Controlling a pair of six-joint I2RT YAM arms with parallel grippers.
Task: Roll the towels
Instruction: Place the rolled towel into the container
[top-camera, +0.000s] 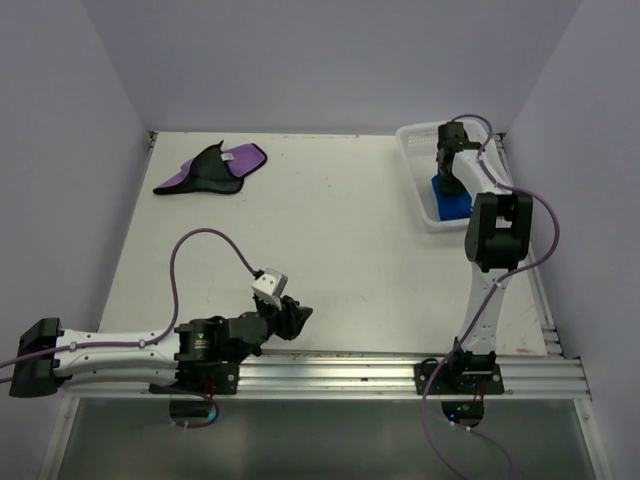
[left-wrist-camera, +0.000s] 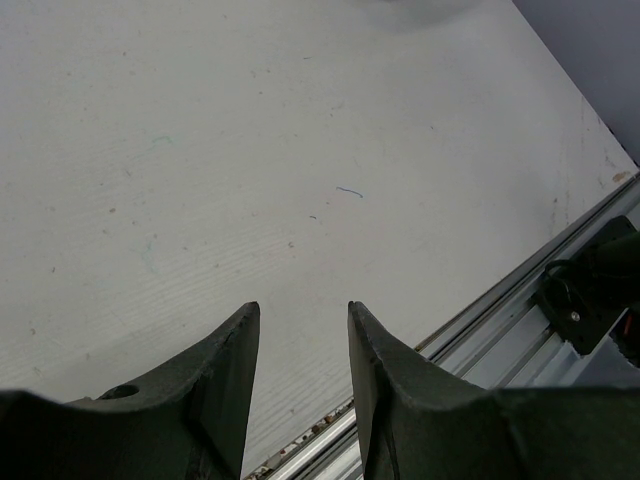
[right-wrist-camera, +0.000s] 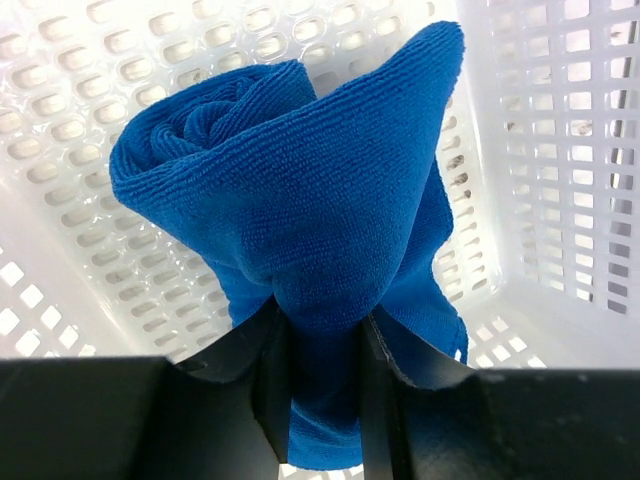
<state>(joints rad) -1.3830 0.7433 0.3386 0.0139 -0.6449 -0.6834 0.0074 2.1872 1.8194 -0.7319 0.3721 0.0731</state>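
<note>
1. Closest to the right wrist camera, the dark fingers (right-wrist-camera: 262, 385) of the right tool (right-wrist-camera: 322, 345) are pressed in on a lower fold of the blue towel (right-wrist-camera: 290, 190), pinching it between them.
2. The blue towel is loosely rolled. Its spiral end shows at the upper left, and it sits inside the white mesh basket (right-wrist-camera: 560, 150).
3. From above, the right arm (top-camera: 500, 235) rises from its base on the rail (top-camera: 350, 375) and reaches to the table's far right corner. Its wrist bends down so that the tool dips into the basket, whose walls closely surround the tool and the cloth.
4. The left arm (top-camera: 130, 350) lies low along the near edge, folded at the elbow. The left tool (left-wrist-camera: 300, 330) is well above the bare table (top-camera: 340, 220) beside the rail.
5. The left tool's jaws are spread, with the table surface and part of the metal rail showing between them.
6. The purple towel (top-camera: 215, 168) lies unrolled at the far left of the table. Its black side is partly turned up and a small white tag (top-camera: 228, 157) shows. It is well apart from both tools.
7. A purple cable (top-camera: 200, 240) loops over the table above the left arm.
</note>
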